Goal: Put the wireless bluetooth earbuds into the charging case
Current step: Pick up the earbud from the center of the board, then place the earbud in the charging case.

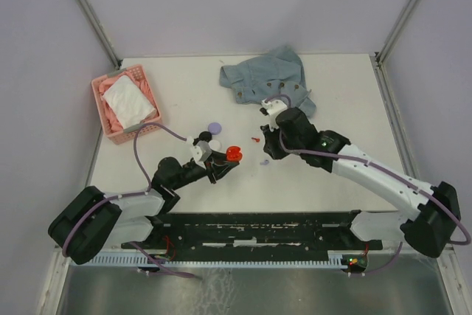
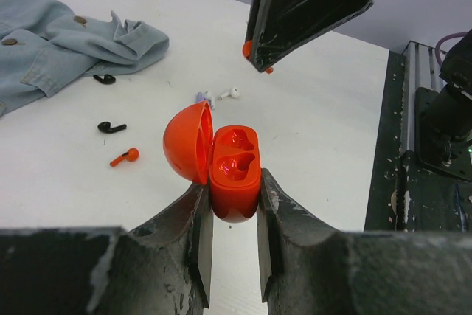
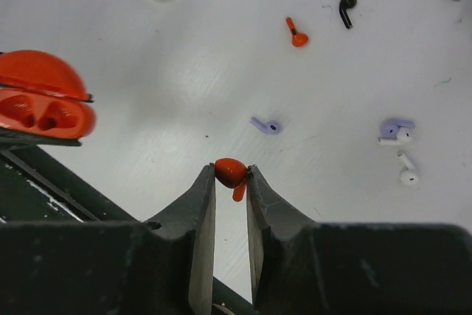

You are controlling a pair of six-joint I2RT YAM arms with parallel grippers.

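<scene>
My left gripper (image 2: 230,204) is shut on an open red charging case (image 2: 234,171), lid swung left, both wells empty; in the top view it (image 1: 234,154) sits at table centre. My right gripper (image 3: 231,178) is shut on a red earbud (image 3: 231,173), held above the table to the right of the case (image 3: 44,105). Another red earbud (image 3: 296,33), black earbuds (image 3: 346,7), lilac ones (image 3: 265,125) and white ones (image 3: 407,171) lie loose on the table.
A denim shirt (image 1: 269,79) lies at the back right. A pink basket (image 1: 125,103) with cloth stands back left. A lilac case (image 1: 214,127) and a white case (image 1: 215,142) sit behind the left gripper. A black rail (image 1: 258,230) runs along the near edge.
</scene>
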